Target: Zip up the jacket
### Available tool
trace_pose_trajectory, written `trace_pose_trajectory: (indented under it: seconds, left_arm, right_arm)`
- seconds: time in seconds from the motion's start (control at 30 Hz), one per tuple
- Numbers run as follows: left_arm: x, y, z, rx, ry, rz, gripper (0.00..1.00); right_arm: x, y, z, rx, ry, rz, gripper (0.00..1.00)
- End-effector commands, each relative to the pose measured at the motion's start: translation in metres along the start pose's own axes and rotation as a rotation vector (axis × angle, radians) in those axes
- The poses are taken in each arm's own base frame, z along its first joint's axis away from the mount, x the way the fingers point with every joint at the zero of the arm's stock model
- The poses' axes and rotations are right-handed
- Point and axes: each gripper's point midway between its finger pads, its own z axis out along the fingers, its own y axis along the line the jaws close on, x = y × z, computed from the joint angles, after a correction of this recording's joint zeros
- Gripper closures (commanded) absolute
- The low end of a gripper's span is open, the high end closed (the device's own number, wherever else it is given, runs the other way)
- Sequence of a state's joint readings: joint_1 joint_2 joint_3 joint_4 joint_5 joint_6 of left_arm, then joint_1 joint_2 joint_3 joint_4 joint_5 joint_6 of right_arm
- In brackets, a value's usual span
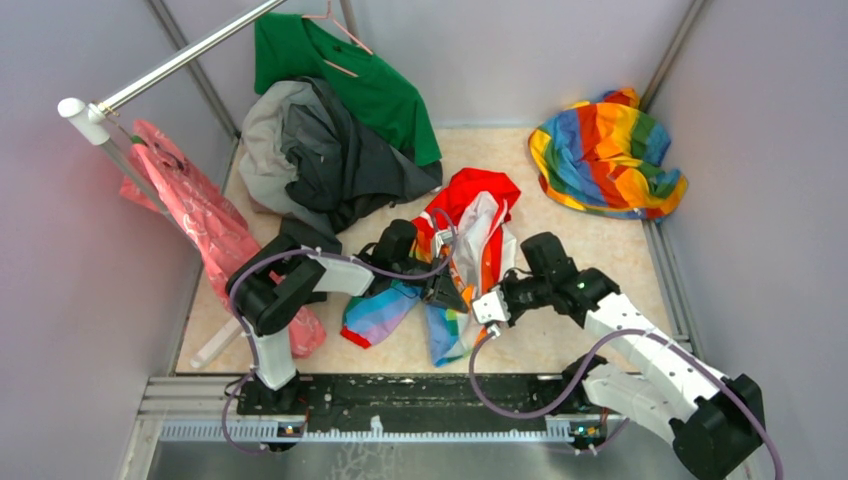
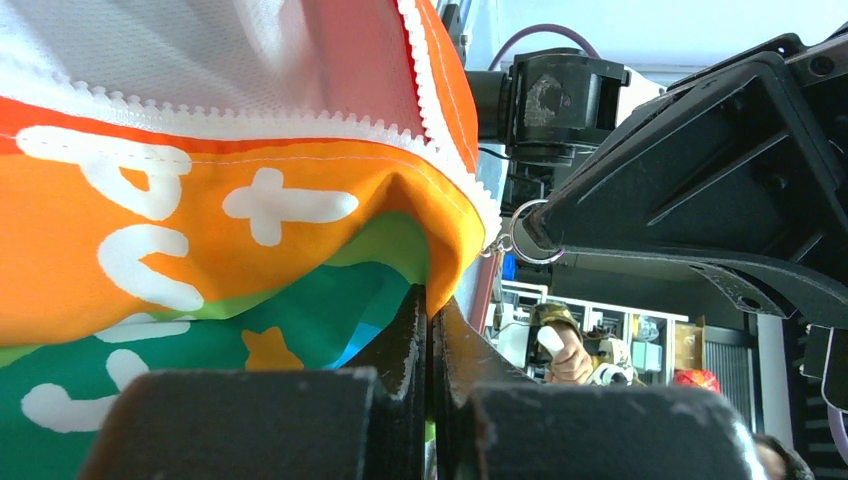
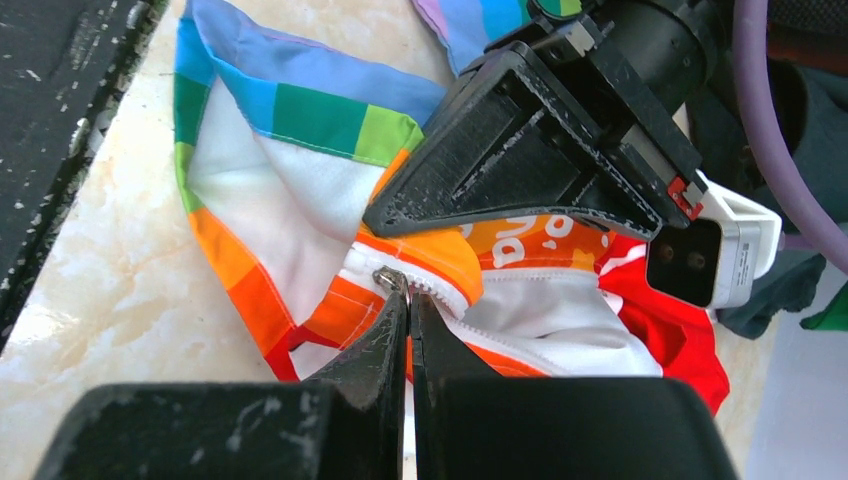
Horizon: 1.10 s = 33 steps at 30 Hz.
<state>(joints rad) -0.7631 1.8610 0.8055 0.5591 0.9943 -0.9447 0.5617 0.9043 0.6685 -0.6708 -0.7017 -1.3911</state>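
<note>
The jacket (image 1: 480,235) lies crumpled in the middle of the table, red hood at the far end, white and rainbow panels toward me. My left gripper (image 1: 452,298) is shut on the jacket's orange printed edge (image 2: 250,200) beside the white zipper teeth (image 2: 440,110). My right gripper (image 1: 474,297) meets it from the right. Its fingertips (image 3: 395,310) are shut on the metal zipper pull (image 3: 388,278) at the low end of the zipper. The pull's ring (image 2: 535,235) shows at the right gripper's tip in the left wrist view. The two grippers are almost touching.
A rainbow cloth (image 1: 608,155) is bunched at the back right. A dark grey garment (image 1: 340,160) and a green shirt (image 1: 350,70) on a hanger lie at the back left. A pink bag (image 1: 200,215) hangs from the rail (image 1: 180,60) on the left. Walls close three sides.
</note>
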Motion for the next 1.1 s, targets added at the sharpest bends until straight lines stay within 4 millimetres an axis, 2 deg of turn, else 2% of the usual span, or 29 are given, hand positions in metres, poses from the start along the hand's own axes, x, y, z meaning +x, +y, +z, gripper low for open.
trace_pose_trajectory:
  seconds: [0.0, 0.13, 0.3, 0.37, 0.43, 0.53, 0.7, 0.83, 0.93, 1.0, 1.07]
  left_arm:
    - [0.005, 0.013, -0.003, -0.026, 0.005, -0.008, 1.0]
    - [0.006, 0.014, -0.003, -0.028, 0.013, -0.01, 1.0]
    - [0.005, 0.012, -0.003, -0.022, 0.017, -0.003, 1.0]
    - [0.005, 0.011, -0.003, -0.021, 0.017, -0.001, 1.0]
    - [0.004, 0.009, -0.003, -0.018, 0.019, 0.003, 1.0]
    - [0.005, 0.009, -0.004, -0.016, 0.023, 0.004, 1.0]
    - [0.005, 0.01, -0.004, -0.016, 0.026, 0.004, 1.0]
    - [0.003, 0.003, -0.005, -0.013, 0.007, 0.026, 1.0]
    - [-0.001, -0.004, -0.007, -0.002, -0.024, 0.071, 1.0]
    - [0.0, -0.007, -0.008, 0.013, -0.032, 0.095, 1.0]
    - [0.001, -0.006, -0.008, 0.019, -0.034, 0.102, 1.0]
  right_arm:
    - [0.003, -0.027, -0.009, 0.118, 0.042, -0.028, 1.0]
    - [-0.001, -0.023, -0.005, 0.095, 0.01, -0.012, 1.0]
    - [-0.021, 0.007, 0.005, -0.049, -0.132, -0.042, 0.98]
    - [-0.023, 0.015, 0.008, -0.077, -0.16, -0.063, 0.92]
    - [-0.022, 0.019, 0.009, -0.091, -0.161, -0.084, 0.92]
    - [-0.015, 0.022, 0.01, -0.095, -0.126, -0.127, 0.99]
    - [-0.02, 0.018, 0.007, -0.082, -0.135, -0.139, 1.0]
    - [-0.025, 0.002, 0.002, -0.025, -0.136, 0.024, 1.0]
    - [-0.045, 0.016, -0.001, -0.081, -0.265, 0.12, 0.82]
    - [-0.044, 0.027, 0.001, -0.114, -0.275, 0.101, 0.75]
    - [-0.036, 0.038, 0.004, -0.132, -0.261, 0.016, 0.72]
